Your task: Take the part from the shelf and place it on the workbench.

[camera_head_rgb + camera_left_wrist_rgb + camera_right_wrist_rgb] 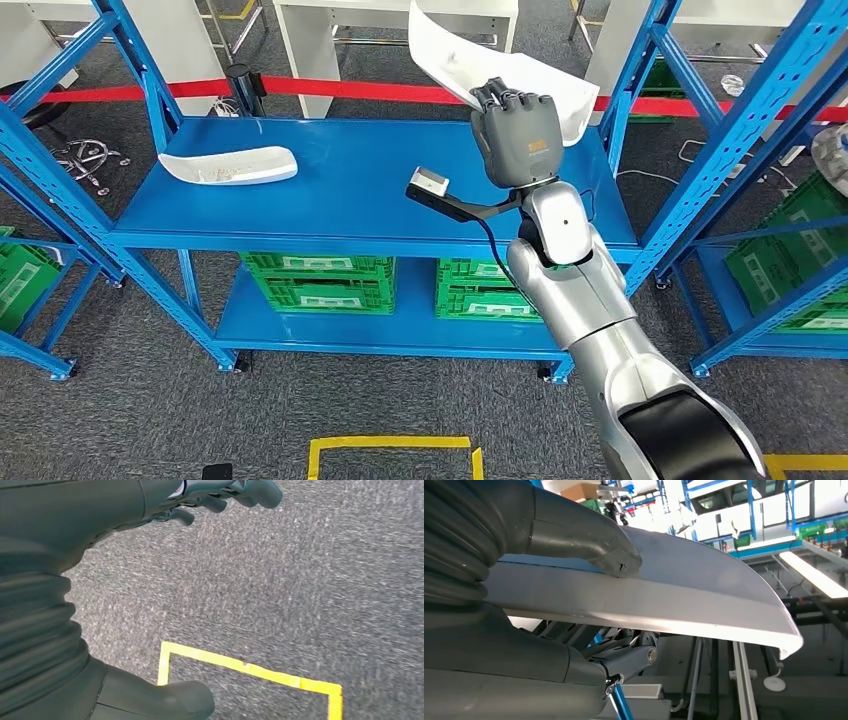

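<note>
1. Nearest, yellow floor tape [390,442] marks a box outline on the grey carpet [130,410]; the left wrist view shows the same tape beneath the left hand [150,510], which hangs over the carpet holding nothing, its thumb and fingers apart.
2. The silver right arm [585,300] reaches up from below toward the blue shelf [330,200].
3. The right hand [517,135] grips one white part [500,75], lifted above the right end of the shelf's upper deck; in the right wrist view the thumb [589,545] presses on one face of the part and the fingers sit beneath it.
4. Count of white parts: two. The second part [230,165] lies flat on the left end of the same deck, well apart from the held one.
5. The held part is a thin, smooth, curved white shell with a rolled edge, glossy where light strikes it.
6. Its long axis runs diagonally, from upper left to lower right in the head view, tilted with its far end raised above the hand.
7. Two stacks of green crates [320,280] stand side by side on the lower deck.
8. Beyond the shelf, a red barrier belt [350,90] stretches across, with white benches [340,20] behind it.
</note>
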